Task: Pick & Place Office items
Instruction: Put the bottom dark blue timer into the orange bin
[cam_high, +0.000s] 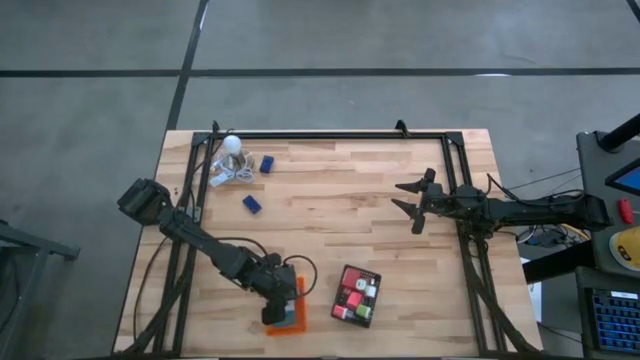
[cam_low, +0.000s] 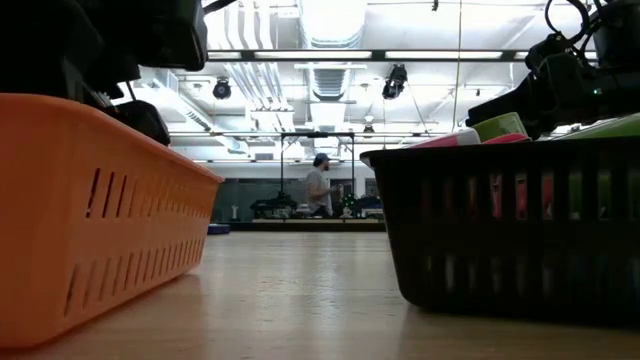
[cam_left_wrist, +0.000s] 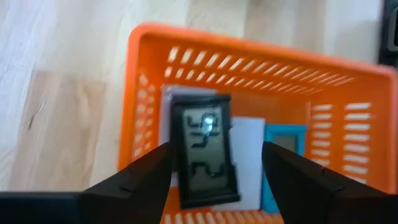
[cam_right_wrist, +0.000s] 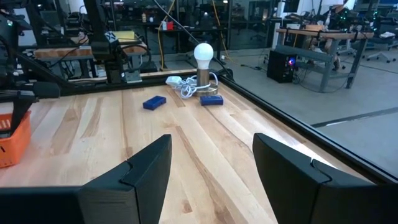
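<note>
Now the left hand (cam_left_wrist: 217, 180) hangs over the orange tray (cam_left_wrist: 149, 68), fingers apart beside a small display (cam_left_wrist: 204, 152); tilted, it could land on edge. Right hand (cam_high: 412, 203) waits open, well away.

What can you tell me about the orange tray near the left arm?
The orange tray is a small rectangular basket, plastic by its look, with slotted walls. It sits upright on the wooden table at the near edge, left of the black tray. Inside lie a small black display, a white card and a teal-framed piece. The left gripper hovers open above it.
</note>
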